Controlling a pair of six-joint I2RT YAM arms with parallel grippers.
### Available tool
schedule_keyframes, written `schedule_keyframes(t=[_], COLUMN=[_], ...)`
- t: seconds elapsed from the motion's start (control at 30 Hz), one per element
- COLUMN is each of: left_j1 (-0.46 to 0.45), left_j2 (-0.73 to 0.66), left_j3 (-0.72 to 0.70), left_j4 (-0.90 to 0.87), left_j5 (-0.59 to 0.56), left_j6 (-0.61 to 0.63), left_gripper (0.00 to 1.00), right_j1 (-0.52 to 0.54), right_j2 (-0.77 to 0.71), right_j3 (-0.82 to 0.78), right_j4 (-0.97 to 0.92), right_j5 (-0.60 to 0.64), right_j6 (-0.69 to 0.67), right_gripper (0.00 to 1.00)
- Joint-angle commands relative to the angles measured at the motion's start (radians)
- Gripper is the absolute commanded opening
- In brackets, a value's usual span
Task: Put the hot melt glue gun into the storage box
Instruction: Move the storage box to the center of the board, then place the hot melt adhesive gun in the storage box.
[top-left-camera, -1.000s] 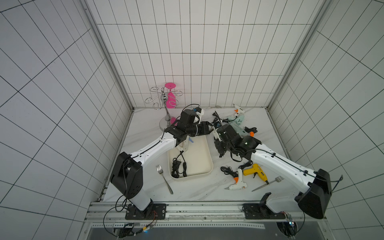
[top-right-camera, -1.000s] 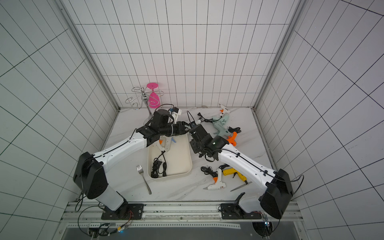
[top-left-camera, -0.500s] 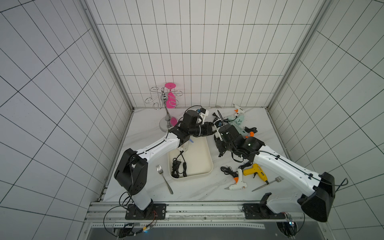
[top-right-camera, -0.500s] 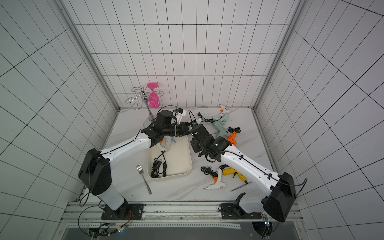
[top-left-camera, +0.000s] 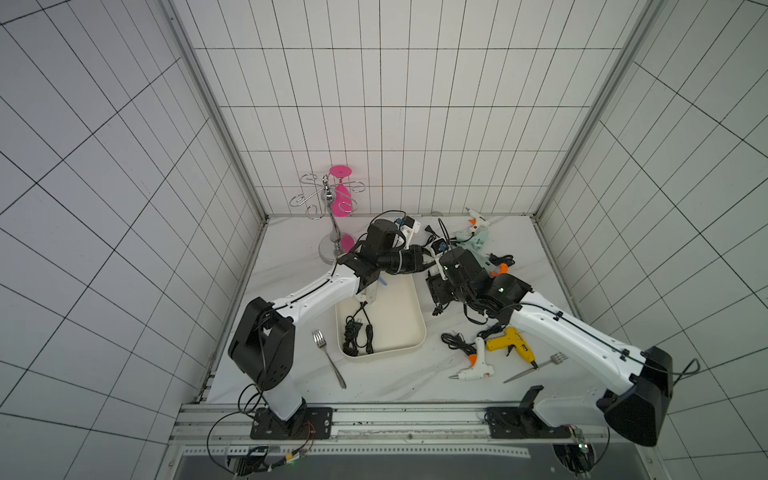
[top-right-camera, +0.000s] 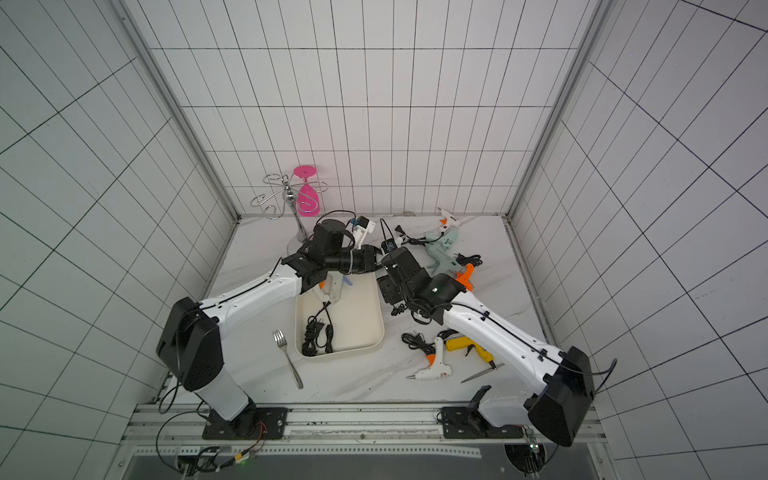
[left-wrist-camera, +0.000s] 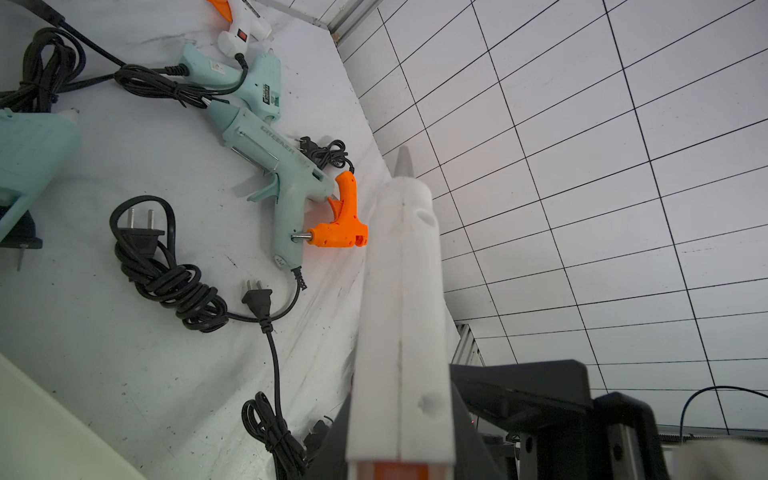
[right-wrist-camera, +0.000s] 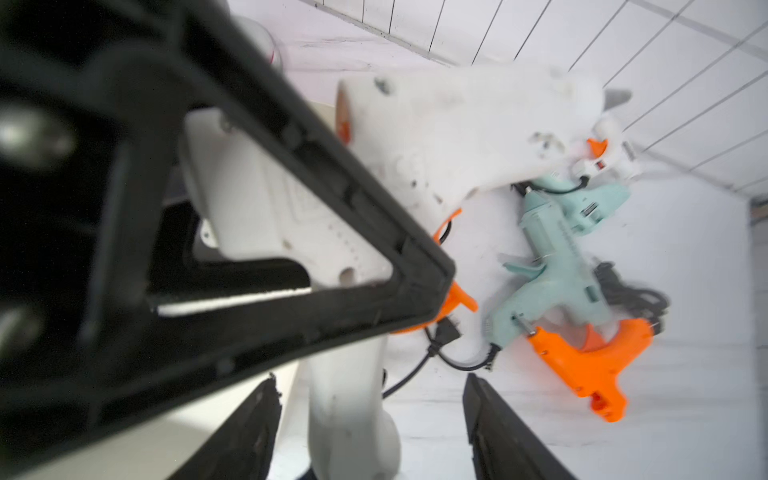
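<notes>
Okay, I have the left gripper (left-wrist-camera: 399, 436) clamped on the white glue gun (left-wrist-camera: 401, 291) by the storage box (top-left-camera: 386, 356); the right gripper (right-wrist-camera: 370, 432) stands open astride the handle

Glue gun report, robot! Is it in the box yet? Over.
Left gripper shut on white glue gun; right gripper open beside it. Not yet in storage box. Corded gun lies inside.

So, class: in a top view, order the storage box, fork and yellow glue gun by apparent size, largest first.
1. storage box
2 and 3, unsure: the fork is longer and the yellow glue gun bulkier, so they look about alike.
</notes>
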Motion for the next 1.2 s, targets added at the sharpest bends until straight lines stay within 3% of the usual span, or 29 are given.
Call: schedule_keyframes(t=[0.0,0.1,0.23,0.43,0.53,0.73,1.03,1.17], left_j1=[0.006,0.030,0.071,0.180,0.253,0.359,0.370,0.366], left_j2=[-0.066,-0.108,-0.144,-0.238,-0.286,-0.333,-0.255,-0.203], left_j3=[0.096,0.141,0.221,0.267,0.261,0.094,-0.195,-0.272], left_j4=[-0.066,-0.082,-0.138,-0.147,-0.260,-0.406,-0.510,-0.485], left_j5=[0.018,0.035,0.093,0.212,0.220,0.229,0.135,0.076], left_j6=[0.086,0.090,0.063,-0.031,0.017,0.138,0.375,0.418], left_gripper=[0.08,0.08,0.09,0.10,0.10,0.10,0.09,0.09], right_j1=[-0.007,-0.057,-0.160,-0.264,-0.269,-0.270,-0.269,-0.269], right_j2=[-0.149,-0.270,-0.367,-0.341,-0.299,-0.219,-0.157,-0.139], right_j3=[-0.010,-0.033,-0.049,-0.081,-0.093,-0.098,-0.148,-0.187], right_j4=[0.027,0.042,0.043,-0.014,-0.019,-0.007,0.016,0.027], right_j5=[0.097,0.114,0.085,0.001,-0.059,-0.132,-0.190,-0.207], right_j6=[0.004,-0.007,-0.019,-0.002,0.016,0.029,0.027,0.036], right_gripper=[0.94,1.00,0.99,0.99,1.00,1.00,0.99,0.99])
